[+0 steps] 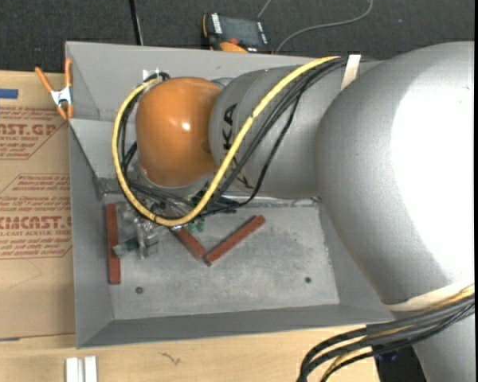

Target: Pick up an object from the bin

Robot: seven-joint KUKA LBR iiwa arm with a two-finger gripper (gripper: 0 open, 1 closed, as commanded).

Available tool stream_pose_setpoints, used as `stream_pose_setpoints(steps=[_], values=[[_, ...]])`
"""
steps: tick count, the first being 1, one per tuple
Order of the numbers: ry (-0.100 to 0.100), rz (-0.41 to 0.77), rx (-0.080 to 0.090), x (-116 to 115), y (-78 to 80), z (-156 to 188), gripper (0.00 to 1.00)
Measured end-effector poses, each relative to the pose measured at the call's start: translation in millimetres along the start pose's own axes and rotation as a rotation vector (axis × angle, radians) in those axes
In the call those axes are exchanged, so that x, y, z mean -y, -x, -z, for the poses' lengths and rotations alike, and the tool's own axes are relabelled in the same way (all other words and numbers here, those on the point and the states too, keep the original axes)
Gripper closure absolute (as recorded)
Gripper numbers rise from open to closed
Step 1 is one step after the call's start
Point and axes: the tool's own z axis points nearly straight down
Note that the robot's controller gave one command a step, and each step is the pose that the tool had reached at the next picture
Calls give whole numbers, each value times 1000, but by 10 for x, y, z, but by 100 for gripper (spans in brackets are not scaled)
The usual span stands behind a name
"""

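From the overhead camera I had the grey bin (pixel 247 297), its floor scuffed, with a dark surface behind it. My claw (pixel 141 237) sat low at the left, just right of a long brown stick (pixel 111 243). That stick lay flat by the left wall, long axis running far-to-near. Claw opening? I couldn't tell. Two more sticks (pixel 235 239) lay angled mid-floor. Black lettering (pixel 233 122) on the arm was crossed by cables and only partly readable.

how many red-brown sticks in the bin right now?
3. Left stick lies along the bin's left wall, beside the gripper. Short stick lies mid-floor; long stick slants right of it, lower ends close together. The arm covers the bin's back, so more may be hidden.
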Motion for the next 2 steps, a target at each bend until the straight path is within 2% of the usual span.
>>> stream_pose_setpoints(steps=[1,2], values=[[-2,-26,17,41,18,1394,100],[-2,112,6,431,-348,1320,100]])
